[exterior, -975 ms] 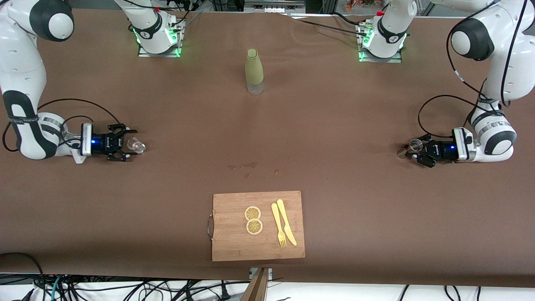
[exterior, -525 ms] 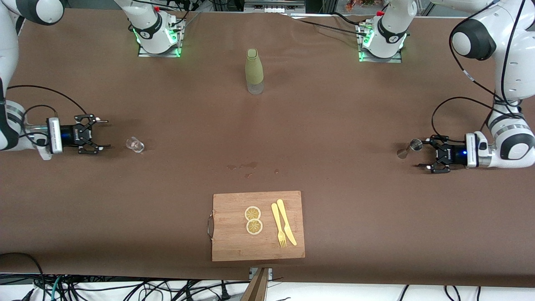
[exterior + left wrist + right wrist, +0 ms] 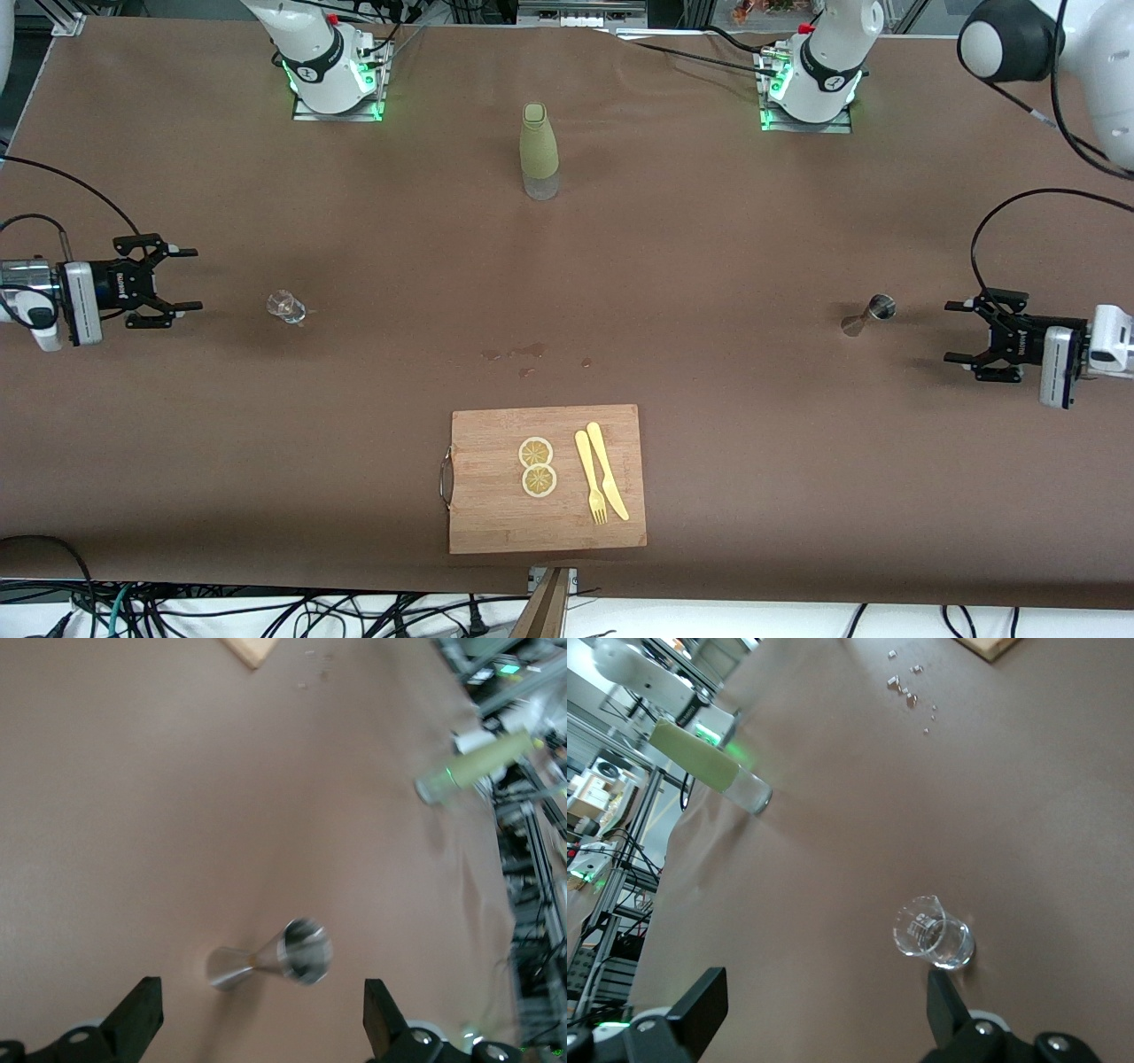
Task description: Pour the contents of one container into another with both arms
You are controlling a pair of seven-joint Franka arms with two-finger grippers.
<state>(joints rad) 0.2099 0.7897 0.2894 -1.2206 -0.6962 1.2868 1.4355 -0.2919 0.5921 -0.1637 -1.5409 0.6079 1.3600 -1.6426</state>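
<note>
A small clear glass beaker [image 3: 286, 307] stands on the brown table toward the right arm's end. My right gripper [image 3: 193, 280] is open and empty, drawn back from it toward the table's end; its wrist view shows the beaker [image 3: 932, 935] ahead of the open right gripper [image 3: 824, 1001]. A metal jigger [image 3: 868, 315] stands toward the left arm's end. My left gripper [image 3: 949, 332] is open, apart from it; the jigger [image 3: 270, 957] shows ahead of the open left gripper [image 3: 259, 1014].
A green bottle [image 3: 539, 151] stands mid-table near the arms' bases. A wooden cutting board [image 3: 487, 514] with two lemon slices [image 3: 537, 467], a yellow fork and a knife [image 3: 606, 478] lies near the front edge. Small wet spots [image 3: 523, 353] mark the cloth.
The left gripper opened and let go of the jigger, and both grippers pulled back toward their ends of the table. The two containers stay standing where they were.
</note>
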